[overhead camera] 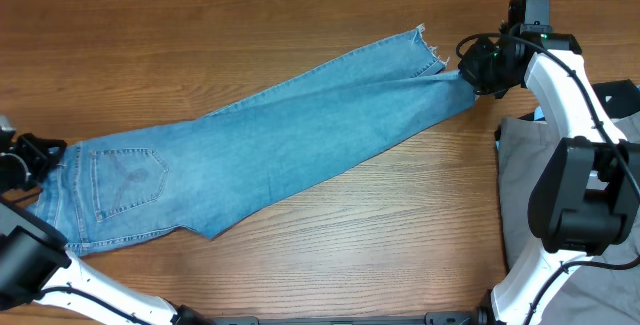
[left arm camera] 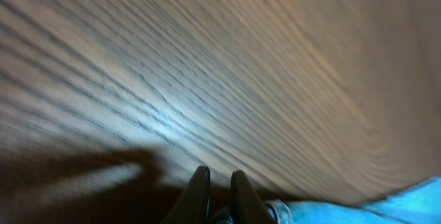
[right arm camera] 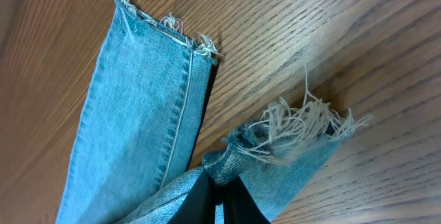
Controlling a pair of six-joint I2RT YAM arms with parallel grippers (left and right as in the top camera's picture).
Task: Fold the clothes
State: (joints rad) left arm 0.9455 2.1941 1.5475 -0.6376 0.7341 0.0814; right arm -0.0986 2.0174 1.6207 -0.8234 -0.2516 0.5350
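The light-blue faded jeans (overhead camera: 280, 140) lie stretched diagonally across the wooden table, waist and a stitched back pocket (overhead camera: 128, 177) at the left, frayed hems (overhead camera: 432, 50) at the upper right. My right gripper (overhead camera: 468, 73) is shut on the jeans near a leg hem; the right wrist view shows its fingers (right arm camera: 219, 195) pinching bunched denim (right arm camera: 138, 114) below the whitish fringe (right arm camera: 303, 124). My left gripper (overhead camera: 45, 155) sits at the waistband; its fingers (left arm camera: 219, 179) are close together with denim (left arm camera: 386, 203) between and beside them.
A grey cloth (overhead camera: 525, 185) lies at the right edge under the right arm's base. The brown wooden table (overhead camera: 300, 35) extends behind and in front of the jeans.
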